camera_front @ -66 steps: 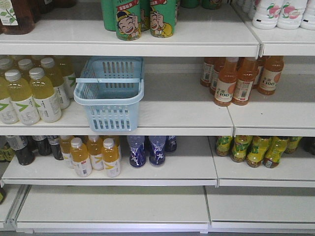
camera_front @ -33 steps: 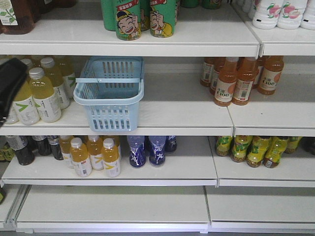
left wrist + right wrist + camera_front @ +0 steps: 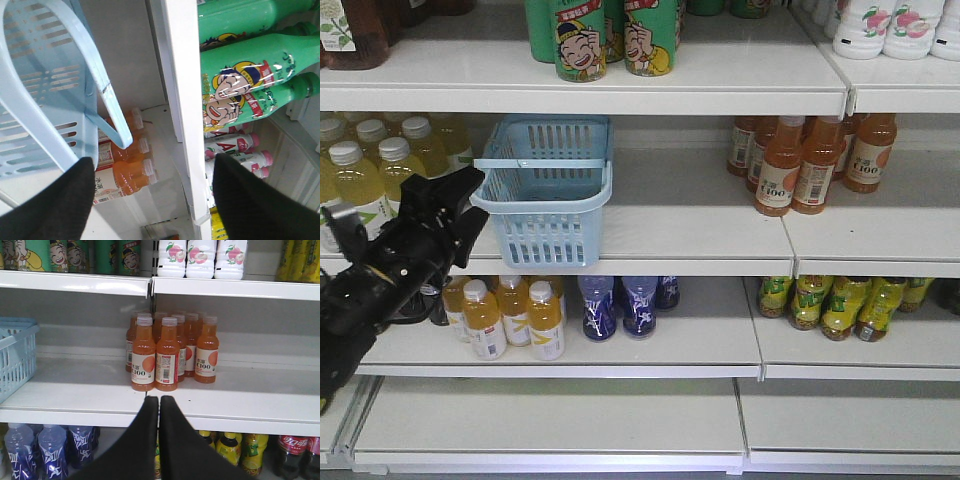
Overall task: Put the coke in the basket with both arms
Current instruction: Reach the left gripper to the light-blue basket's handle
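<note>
Big change from a second ago: the shelf front was clear, and now the left arm has swung in from the left edge, so the left hand [image 3: 478, 194] sits just beside the basket's [image 3: 550, 240] left wall. Its fingers are spread wide with nothing between them (the wrist view shows the basket rim and handle right by one finger). My guess is it's lining up to hold or steady the basket, so the task is only getting started.

Labels, working across from the basket:
- just left of it, pale yellow bottles [image 3: 360, 185] with a green mark I can't read
- on the shelf above, green bottles [image 3: 580, 40] with a laughing cartoon face
- on the shelf below, blue bottles [image 3: 620, 305] with white script, unreadable
- to the right on the same shelf [image 3: 700, 240], orange bottles [image 3: 156, 362] marked "C100"

The coke [image 3: 288, 446] is one shelf down and well to the right of the basket, red wrap with white script, untouched. The right hand [image 3: 159, 399] is pinched fully closed, holding nothing, and hangs in front of the orange bottles.
</note>
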### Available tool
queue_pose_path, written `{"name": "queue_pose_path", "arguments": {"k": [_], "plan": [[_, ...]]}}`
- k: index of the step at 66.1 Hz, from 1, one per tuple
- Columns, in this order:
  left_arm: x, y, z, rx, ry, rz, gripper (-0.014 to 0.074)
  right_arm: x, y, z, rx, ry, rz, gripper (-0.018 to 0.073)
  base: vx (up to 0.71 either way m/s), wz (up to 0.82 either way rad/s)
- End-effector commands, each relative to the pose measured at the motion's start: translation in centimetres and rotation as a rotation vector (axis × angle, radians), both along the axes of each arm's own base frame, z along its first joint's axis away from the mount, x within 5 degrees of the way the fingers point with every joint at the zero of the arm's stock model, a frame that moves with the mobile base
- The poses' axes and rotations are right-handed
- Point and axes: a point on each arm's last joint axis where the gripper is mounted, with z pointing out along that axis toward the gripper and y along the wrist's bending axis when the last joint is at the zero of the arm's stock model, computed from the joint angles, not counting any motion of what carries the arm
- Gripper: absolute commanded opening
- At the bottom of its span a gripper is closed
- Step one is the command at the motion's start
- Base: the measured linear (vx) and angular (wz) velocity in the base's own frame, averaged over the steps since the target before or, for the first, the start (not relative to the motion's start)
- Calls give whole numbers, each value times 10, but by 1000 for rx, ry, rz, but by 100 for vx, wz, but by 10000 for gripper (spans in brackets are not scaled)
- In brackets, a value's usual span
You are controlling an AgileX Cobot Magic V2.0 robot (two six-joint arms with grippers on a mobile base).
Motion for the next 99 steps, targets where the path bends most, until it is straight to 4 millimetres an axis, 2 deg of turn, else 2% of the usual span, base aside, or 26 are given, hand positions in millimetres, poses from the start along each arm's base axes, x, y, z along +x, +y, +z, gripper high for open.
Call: {"name": "queue_pose_path", "arguments": {"k": [1, 11, 33, 51, 71, 86, 99], "plan": [[15, -7, 36, -92, -274, -68, 490, -1, 1, 4, -13, -77, 7, -5, 0, 0], [40, -9, 36, -83, -292, -64, 490, -1, 1, 4, -13, -77, 7, -5, 0, 0], [69, -10, 34, -36, -214, -25, 490, -1, 1, 4, -13, -77, 7, -5, 0, 0], [69, -13, 27, -57, -160, -73, 490, -1, 1, 4, -13, -77, 7, -5, 0, 0], [74, -7, 22, -78, -90, 2, 490, -1, 1, 4, -13, -77, 7, -5, 0, 0], [86, -9, 24, -88, -93, -2, 490, -1, 1, 4, -13, -77, 7, -5, 0, 0], [97, -9, 13, -122, -47, -2, 489, -1, 1, 4, -13, -77, 7, -5, 0, 0]]}}
